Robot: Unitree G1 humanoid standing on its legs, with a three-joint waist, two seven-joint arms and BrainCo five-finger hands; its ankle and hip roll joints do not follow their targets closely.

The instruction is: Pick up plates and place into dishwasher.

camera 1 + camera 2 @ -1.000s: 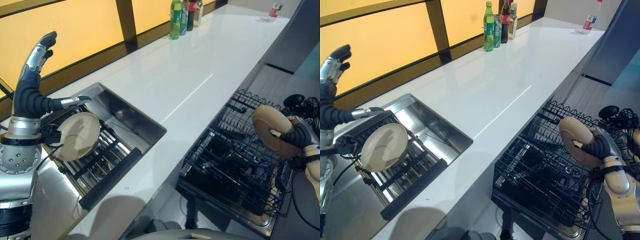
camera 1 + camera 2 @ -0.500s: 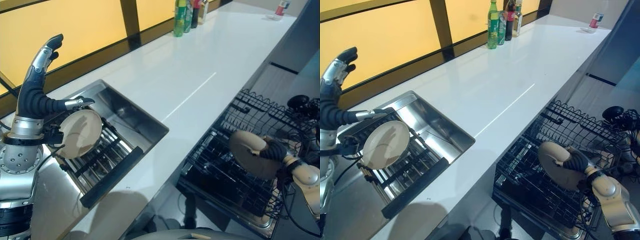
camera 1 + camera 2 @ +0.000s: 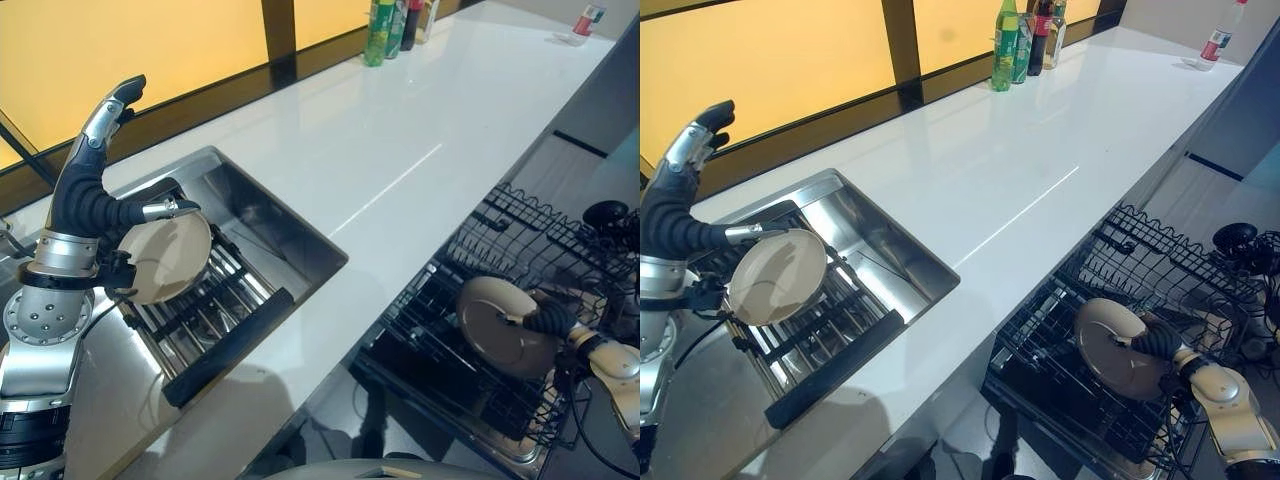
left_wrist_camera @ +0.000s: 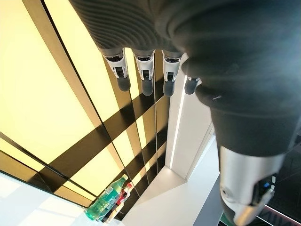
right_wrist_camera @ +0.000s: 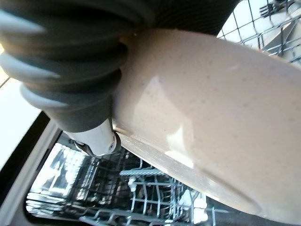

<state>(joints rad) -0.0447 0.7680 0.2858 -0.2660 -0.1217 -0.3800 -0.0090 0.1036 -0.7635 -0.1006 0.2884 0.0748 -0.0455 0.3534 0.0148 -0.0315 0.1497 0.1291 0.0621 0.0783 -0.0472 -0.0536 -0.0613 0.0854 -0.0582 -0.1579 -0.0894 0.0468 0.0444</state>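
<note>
My right hand (image 3: 552, 321) is shut on a beige plate (image 3: 500, 337), thumb on its face, and holds it low among the wires of the pulled-out dishwasher rack (image 3: 523, 228). Close up, the plate (image 5: 216, 113) lies against the hand's dark cover (image 5: 70, 70) with rack wires below. A second beige plate (image 3: 166, 258) leans upright in the drying rack inside the steel sink (image 3: 272, 228). Above that plate my left hand (image 3: 96, 188) is raised and open, its fingers (image 4: 145, 71) straight and holding nothing.
A white counter (image 3: 400, 140) runs between the sink and the dishwasher. Several bottles (image 3: 395, 22) stand at its far end by the yellow window, and a red-labelled bottle (image 3: 584, 20) at the far right. A black bar (image 3: 226, 346) edges the sink rack.
My right hand has brought the plate down from above the rack into its wires, turning its face upward. The left hand and the sink plate have stayed put; the view shifted slightly.
</note>
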